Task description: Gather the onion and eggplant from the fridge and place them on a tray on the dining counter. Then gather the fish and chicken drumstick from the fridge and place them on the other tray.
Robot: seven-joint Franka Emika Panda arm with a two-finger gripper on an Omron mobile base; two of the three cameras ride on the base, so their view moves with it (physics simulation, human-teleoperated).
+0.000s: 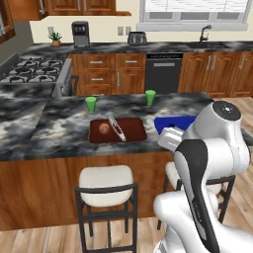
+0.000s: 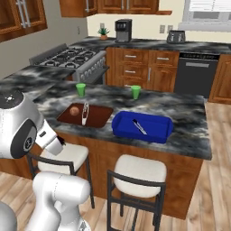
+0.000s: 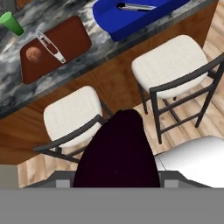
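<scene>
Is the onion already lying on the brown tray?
Yes, in the right base view the onion lies on the brown tray, beside a slim silvery thing.

The eggplant [image 3: 117, 153], very dark purple and smooth, stood lengthwise between the fingers of the claw [image 3: 116, 181], its rounded end pointing away from the claw. Far beyond it, on the dining counter, the brown tray [image 3: 74, 43] lay flat with the onion [image 3: 33, 53], small, round and brownish, resting in its one end. The blue tray [image 3: 109, 19] lay flat beside the brown one, also well apart from the claw, on the same counter.
</scene>
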